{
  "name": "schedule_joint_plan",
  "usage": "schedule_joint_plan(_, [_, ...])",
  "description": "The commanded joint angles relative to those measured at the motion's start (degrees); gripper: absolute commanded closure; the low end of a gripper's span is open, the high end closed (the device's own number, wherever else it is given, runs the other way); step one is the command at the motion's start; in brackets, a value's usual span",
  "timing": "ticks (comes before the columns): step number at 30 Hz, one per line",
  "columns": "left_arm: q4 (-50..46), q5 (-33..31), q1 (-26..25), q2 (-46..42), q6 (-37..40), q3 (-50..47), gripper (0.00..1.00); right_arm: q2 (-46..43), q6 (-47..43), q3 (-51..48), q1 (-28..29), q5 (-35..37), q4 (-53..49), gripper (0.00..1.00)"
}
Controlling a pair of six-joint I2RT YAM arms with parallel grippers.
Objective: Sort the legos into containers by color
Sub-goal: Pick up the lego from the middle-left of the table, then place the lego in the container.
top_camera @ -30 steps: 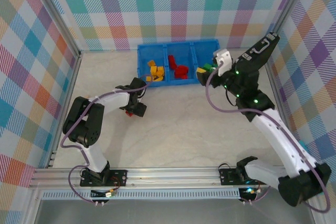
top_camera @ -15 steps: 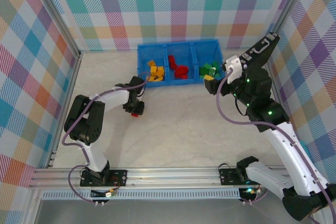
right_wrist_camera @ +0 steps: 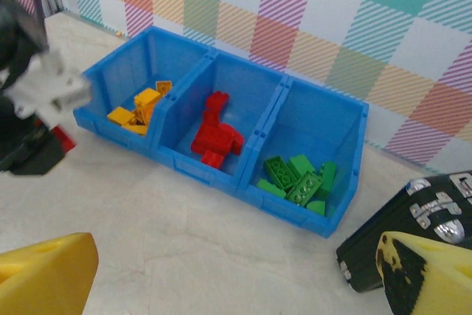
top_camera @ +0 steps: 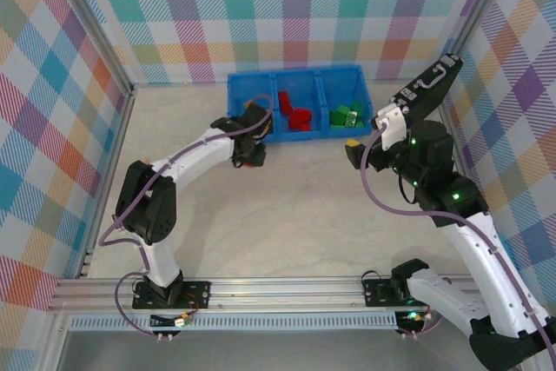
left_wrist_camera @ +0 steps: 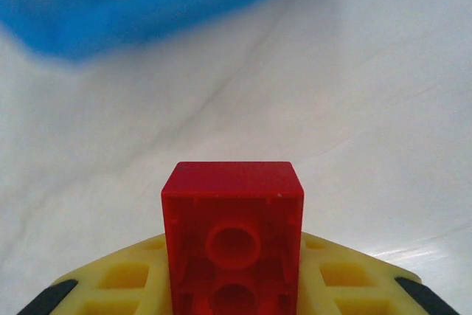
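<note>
From where I stand, the left hand (top_camera: 251, 155) is clamped on a small red studded plastic brick (left_wrist_camera: 232, 245). It holds the brick over the pale surface (top_camera: 287, 215), just in front of the orange-yellow end of the long blue ribbed plastic bin (top_camera: 339, 80). The right hand (right_wrist_camera: 236, 274) has its fingers wide apart near the green end.

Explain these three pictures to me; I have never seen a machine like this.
Two robot arms are bolted to a table. One picture looks down from above; the other two come from small cameras on each arm's wrist. At the back sits a blue bin with three compartments: orange-yellow bricks, red bricks, green bricks. A black case lies beside it. The left gripper is shut on a red brick, near the bin. The right gripper is open and holds nothing.
</note>
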Motion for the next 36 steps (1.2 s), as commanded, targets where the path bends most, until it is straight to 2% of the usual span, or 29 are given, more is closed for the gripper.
schedule_joint_plan(1, [-0.7, -1.7, -2.3, 1.9, -2.1, 8.9, 0.79, -2.5, 1.3, -0.5, -0.2, 0.9, -2.1, 0.02])
schedule_joint_plan(6, [5.3, -1.8, -4.4, 7.6, -2.7, 19.4, 0.79, -2.7, 5.7, -0.1, -0.2, -0.7, -5.2, 0.01])
schedule_joint_plan(14, [18.0, -5.2, -4.0, 19.5, -3.5, 28.9, 0.79, -5.6, 13.4, -2.3, -0.2, -1.5, -10.9, 0.01])
schedule_joint_plan(21, [19.2, -3.2, -2.0, 29.6, -5.0, 38.5, 0.74, -9.5, 17.3, -4.2, -0.2, 0.2, -14.8, 0.01])
schedule_joint_plan(27, [21.3, -1.6, -0.2, 32.9, -5.1, 41.0, 0.59, -11.8, 15.9, -4.1, -0.2, 4.5, -17.3, 0.01])
schedule_joint_plan(32, [22.1, -0.5, 0.4, 31.2, -2.7, 40.5, 0.37, -10.4, 13.7, -3.9, -0.2, 3.9, -16.7, 0.01])
schedule_joint_plan(36, [23.3, 1.2, 0.7, 24.9, 0.9, 37.3, 0.36, -8.6, 12.2, -5.0, -0.2, 4.0, -13.6, 0.01])
